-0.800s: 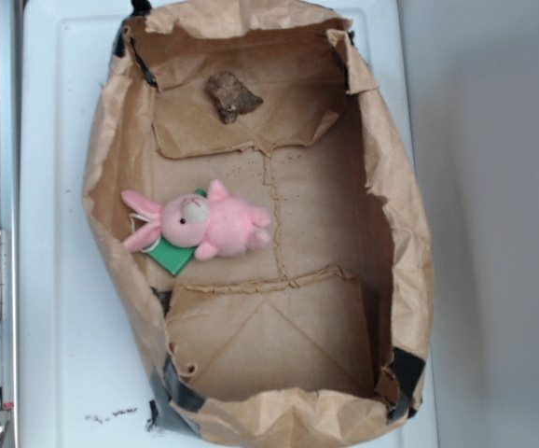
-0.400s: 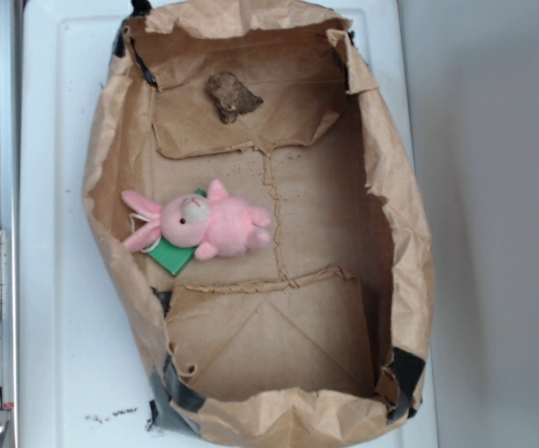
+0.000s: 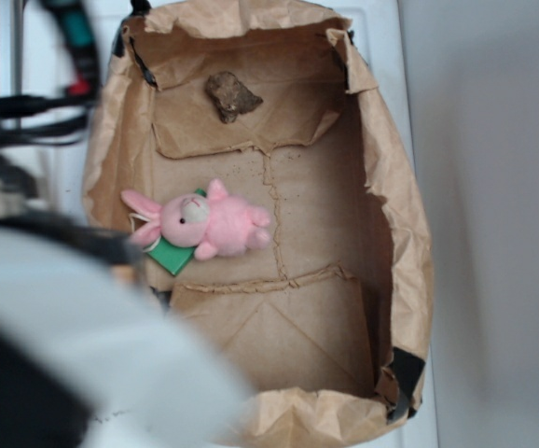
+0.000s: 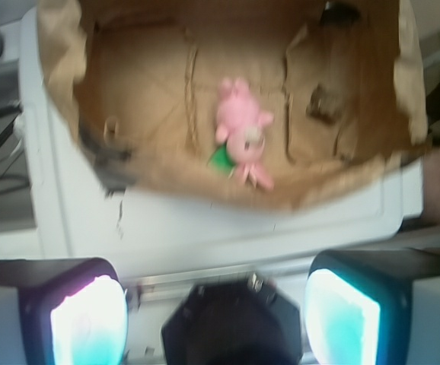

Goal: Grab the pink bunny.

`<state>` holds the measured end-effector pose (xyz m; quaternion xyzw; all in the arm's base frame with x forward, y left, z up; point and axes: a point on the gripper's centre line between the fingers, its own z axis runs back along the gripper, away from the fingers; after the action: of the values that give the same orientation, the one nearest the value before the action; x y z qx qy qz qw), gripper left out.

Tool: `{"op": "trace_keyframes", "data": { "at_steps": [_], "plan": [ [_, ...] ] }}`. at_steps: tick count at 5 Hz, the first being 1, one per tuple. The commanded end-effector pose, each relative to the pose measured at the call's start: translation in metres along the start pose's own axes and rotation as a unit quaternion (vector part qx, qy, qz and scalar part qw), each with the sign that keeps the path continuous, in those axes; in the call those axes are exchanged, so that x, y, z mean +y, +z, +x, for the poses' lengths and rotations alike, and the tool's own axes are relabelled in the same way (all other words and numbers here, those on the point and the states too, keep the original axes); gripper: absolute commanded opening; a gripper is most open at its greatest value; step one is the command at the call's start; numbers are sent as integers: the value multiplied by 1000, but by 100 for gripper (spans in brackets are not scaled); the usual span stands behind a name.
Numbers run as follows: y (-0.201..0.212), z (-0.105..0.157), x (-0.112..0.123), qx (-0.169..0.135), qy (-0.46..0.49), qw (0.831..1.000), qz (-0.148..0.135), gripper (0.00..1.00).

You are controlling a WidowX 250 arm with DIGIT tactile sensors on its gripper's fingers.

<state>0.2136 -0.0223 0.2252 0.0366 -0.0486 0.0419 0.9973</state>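
A large blurred mass, taken to be the robot arm, was seen across the lower left of the exterior view, and that corner of the brown paper bag was hidden by it. The wrist view was smeared, so fine detail was lost. The gripper was recorded with its two fingers set wide apart and nothing between them, held outside the bag over the white surface. The bag was noted lying opened out, with crumpled walls raised on all sides and dark tape at its corners. Bare creased paper was observed on the bag floor all around the pink bunny, except on the ear side, where the bag's wall stood just beside it. The bunny was found lying flat on the bag floor, close to that wall, with long pink ears, a pale face, stubby limbs and a green patch beneath it. A brown rock-like lump lay well apart from it, near the bag's far end.
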Motion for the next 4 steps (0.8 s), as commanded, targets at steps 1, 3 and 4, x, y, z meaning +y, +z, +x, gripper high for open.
{"op": "trace_keyframes", "data": {
  "at_steps": [1, 3, 4],
  "plan": [
    [-18, 38, 23, -28, -27, 999, -12, 100],
    [-70, 33, 41, -50, -83, 995, -27, 100],
    [-108, 56, 37, -85, -109, 990, 29, 100]
  ]
}}
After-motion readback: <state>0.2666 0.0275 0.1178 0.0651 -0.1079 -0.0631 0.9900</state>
